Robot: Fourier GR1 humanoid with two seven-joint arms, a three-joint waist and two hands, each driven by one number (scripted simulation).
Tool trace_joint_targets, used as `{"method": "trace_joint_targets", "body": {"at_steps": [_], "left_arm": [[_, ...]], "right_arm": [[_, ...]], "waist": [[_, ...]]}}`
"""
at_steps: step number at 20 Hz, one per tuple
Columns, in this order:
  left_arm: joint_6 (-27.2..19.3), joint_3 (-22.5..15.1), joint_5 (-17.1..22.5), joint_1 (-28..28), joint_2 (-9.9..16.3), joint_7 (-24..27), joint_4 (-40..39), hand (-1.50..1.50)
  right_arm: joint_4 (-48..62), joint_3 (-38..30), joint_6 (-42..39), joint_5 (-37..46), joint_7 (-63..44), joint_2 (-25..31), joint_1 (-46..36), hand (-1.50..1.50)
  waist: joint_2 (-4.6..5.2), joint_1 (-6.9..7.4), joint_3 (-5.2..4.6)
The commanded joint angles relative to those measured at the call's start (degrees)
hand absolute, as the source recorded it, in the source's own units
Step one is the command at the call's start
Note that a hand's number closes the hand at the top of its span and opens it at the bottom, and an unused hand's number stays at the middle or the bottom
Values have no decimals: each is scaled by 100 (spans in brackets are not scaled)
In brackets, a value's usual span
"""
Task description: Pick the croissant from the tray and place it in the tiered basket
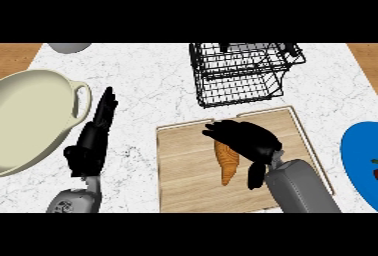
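Curling down over the croissant (228, 164), the right hand (247, 138) sits on the wooden tray (184, 170), its fingers reaching over the upper end of the pastry, the thumb apart to the right of it. That end is hidden under the palm, while the orange lower end pokes out below the hand and shows against the tray's boards. Whether the croissant has left the wood cannot be told. The right grey forearm (299, 187) runs from the hand toward the tray's lower right corner.

Taking the tray as the landmark: the black wire tiered basket (240, 75) stands just beyond its far edge, close to it, with the croissant not in it. Off the tray's right side, a blue plate (358, 150) shows partly at the view's edge, with something small and dark on it that is too small to make out. Off the tray's left side, apart from it on the white marbled counter (140, 90), the left hand (92, 137) rests with fingers straight and pointing away, holding nothing. Further left of the tray again is a large cream pot (29, 120) with a side handle, near the left hand's fingertips. Far up and left of the tray, a grey rounded object (70, 47) is cut off by the view's top.
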State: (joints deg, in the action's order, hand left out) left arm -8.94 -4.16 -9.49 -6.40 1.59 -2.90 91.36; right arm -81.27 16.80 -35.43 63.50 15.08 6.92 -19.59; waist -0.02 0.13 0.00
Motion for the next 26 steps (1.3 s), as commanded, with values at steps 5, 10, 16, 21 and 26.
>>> {"method": "trace_joint_targets", "body": {"at_steps": [5,10,16,21,26], "left_arm": [[-125,13,-113,-180,-149,285,-495,0],[88,223,57,-198,117,-33,-105,0],[86,129,2,-227,81,-82,-102,0],[78,63,17,-249,-26,-34,-180,0],[135,-41,-7,-107,-56,121,-212,0]], "right_arm": [[622,-27,1188,214,309,-280,89,150],[470,281,1884,672,319,-420,-30,150],[969,365,1428,1503,-2260,-678,-198,150],[802,672,737,1380,-4477,-688,-535,150],[640,1409,1027,599,-6345,-690,-1074,150]], "waist": [[7,-6,1],[1,7,1],[-10,61,-10],[-3,158,-6],[4,191,0]]}}
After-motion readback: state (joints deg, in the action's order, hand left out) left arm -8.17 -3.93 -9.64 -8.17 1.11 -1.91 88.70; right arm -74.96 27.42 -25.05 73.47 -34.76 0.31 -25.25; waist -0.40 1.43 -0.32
